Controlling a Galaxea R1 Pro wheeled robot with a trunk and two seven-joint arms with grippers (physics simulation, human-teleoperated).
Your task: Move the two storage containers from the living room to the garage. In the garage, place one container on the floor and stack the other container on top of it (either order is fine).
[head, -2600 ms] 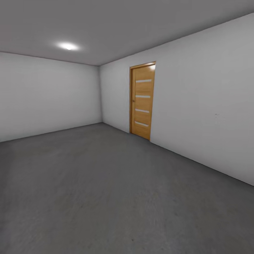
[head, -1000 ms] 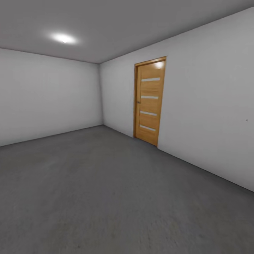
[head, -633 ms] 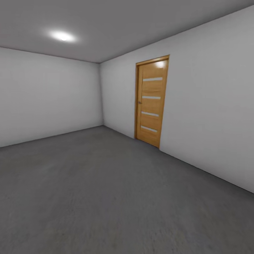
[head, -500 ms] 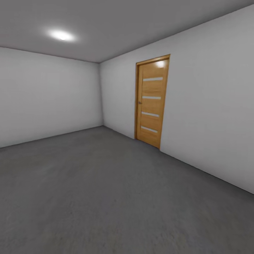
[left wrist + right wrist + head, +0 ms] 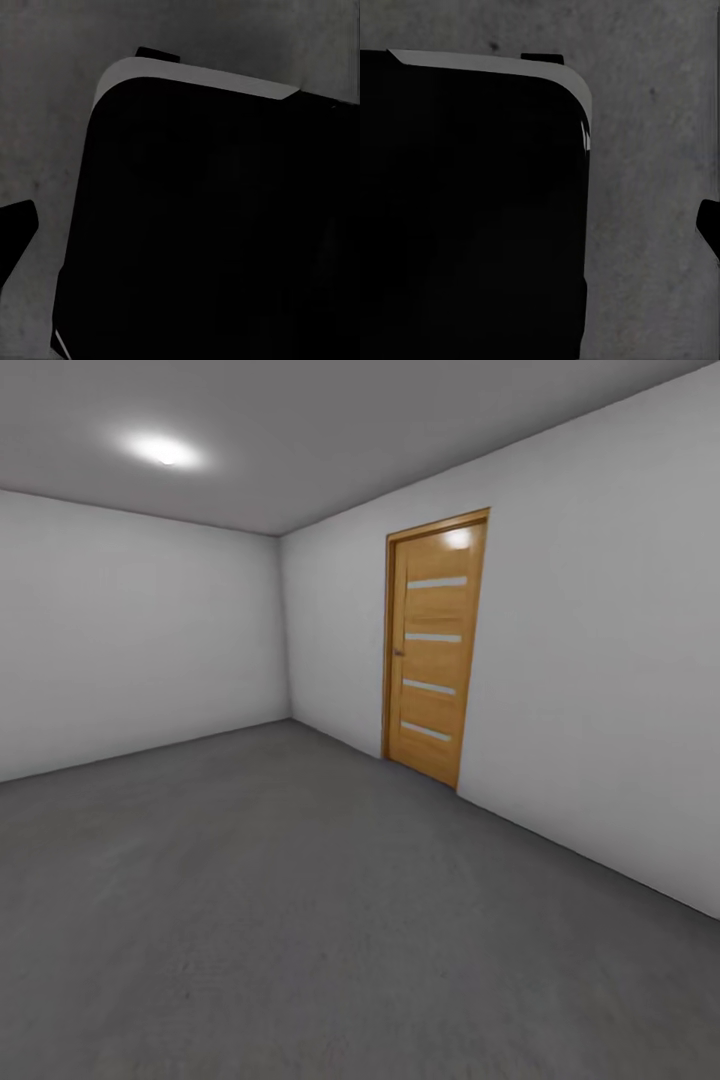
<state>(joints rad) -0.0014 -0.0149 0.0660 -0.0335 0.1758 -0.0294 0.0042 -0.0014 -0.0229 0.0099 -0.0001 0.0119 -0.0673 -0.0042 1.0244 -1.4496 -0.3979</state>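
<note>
Bare garage ahead in the head view: plain white-grey walls, grey ceiling with one round lit lamp, dark grey mottled concrete floor running up to the walls. Shut wooden door set in the right-hand wall, orange-brown, with four pale horizontal strips down its leaf and a small handle on its left edge. Room corner just left of the door; far wall stretching off to the left of that corner; lamp high up and well left of the door. Long run of blank wall right of the door, meeting the floor along a slanting line. Floor before the door bare concrete; neither of the two storage containers anywhere around the door or along either wall. Left wrist view: broad black rounded body with a pale grey rim, apparently part of the robot's own base, above the same mottled concrete; a dark tip at one edge, perhaps a finger, too little to judge. Right wrist view: matching black body with pale rim, concrete beside it, another dark sliver at the edge. Finger state of left and right grippers: cannot tell.
</note>
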